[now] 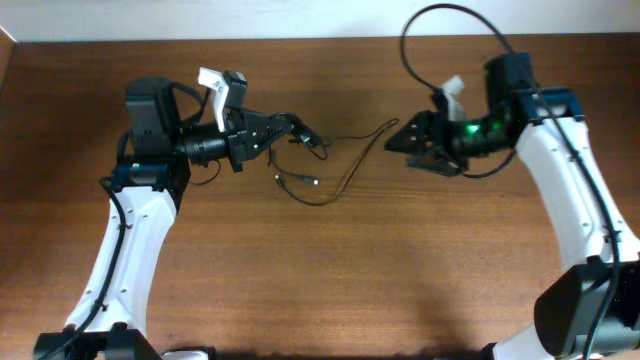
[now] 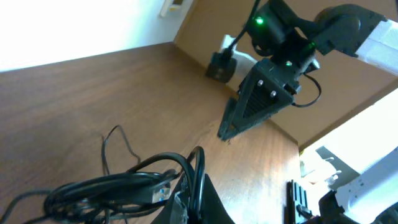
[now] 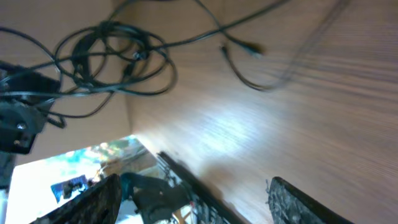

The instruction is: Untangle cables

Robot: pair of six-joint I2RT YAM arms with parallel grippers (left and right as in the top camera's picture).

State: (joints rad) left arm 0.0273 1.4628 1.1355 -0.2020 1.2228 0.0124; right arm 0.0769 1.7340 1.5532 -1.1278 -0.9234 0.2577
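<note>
- Beneath both pairs of jaws spreads the brown wooden table (image 1: 330, 270), with bare wood showing in the gap between them.
- Behind the jaws, the white left arm (image 1: 130, 240) and right arm (image 1: 575, 190) reach inward, their tips facing each other and well apart.
- At the left gripper (image 1: 293, 127) the jaws are pressed together, pinching the knotted bundle of the cables (image 1: 308, 138) right at their tips. The left wrist view shows black loops crowding around them.
- At the right gripper (image 1: 402, 140) the jaws stand spread wide with nothing between them. Its fingers (image 3: 292, 199) frame bare wood.
- From the left jaws one thin strand runs across and doubles back just in front of the right jaws' tips. Whether it touches them cannot be told.
- A second strand sags in a loose loop on the wood between the two pairs of jaws.
- Its small plug end (image 1: 313, 181) lies nearer the left jaws, apart from both.
</note>
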